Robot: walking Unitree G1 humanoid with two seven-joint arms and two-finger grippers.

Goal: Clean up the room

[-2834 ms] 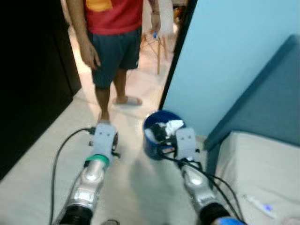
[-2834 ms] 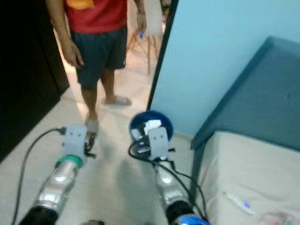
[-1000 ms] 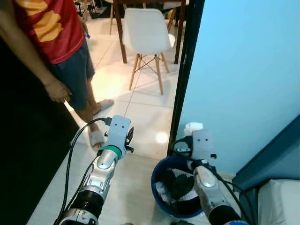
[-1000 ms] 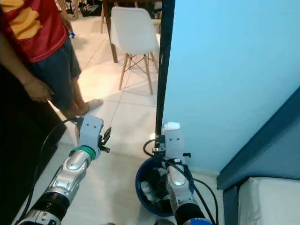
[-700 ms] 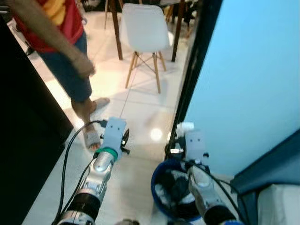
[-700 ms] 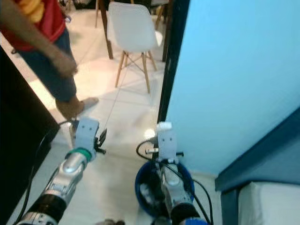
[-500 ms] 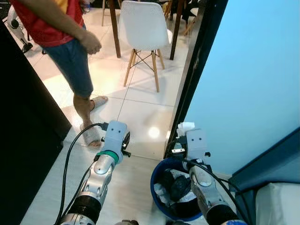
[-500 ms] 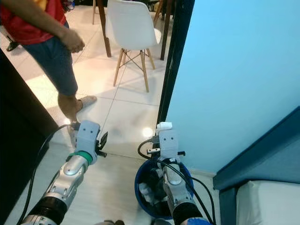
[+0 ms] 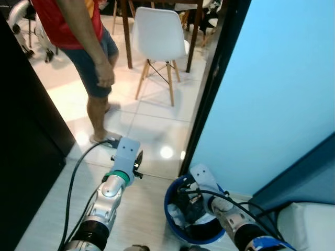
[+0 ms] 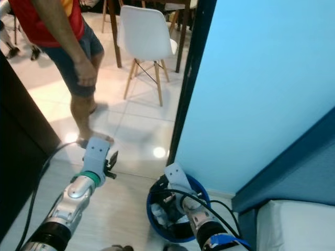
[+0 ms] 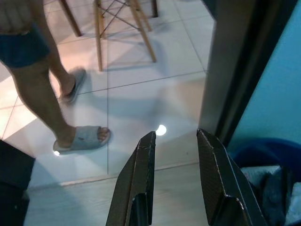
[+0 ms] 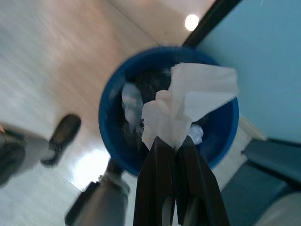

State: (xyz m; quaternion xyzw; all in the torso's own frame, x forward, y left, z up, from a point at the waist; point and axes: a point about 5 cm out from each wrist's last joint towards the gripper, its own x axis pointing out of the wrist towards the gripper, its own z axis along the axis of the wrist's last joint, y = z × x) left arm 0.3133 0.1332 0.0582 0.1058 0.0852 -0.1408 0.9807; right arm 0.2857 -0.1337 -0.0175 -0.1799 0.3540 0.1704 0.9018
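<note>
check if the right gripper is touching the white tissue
Touching. The right wrist view shows the right gripper with its two black fingers closed on the white tissue, held above the blue bin.

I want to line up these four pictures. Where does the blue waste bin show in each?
Left eye view: blue waste bin, bottom centre, under the right gripper.
Right eye view: bottom centre.
Left wrist view: a rim sliver at the lower right edge.
Right wrist view: centre.
Shared landmark: the dark door frame.
</note>
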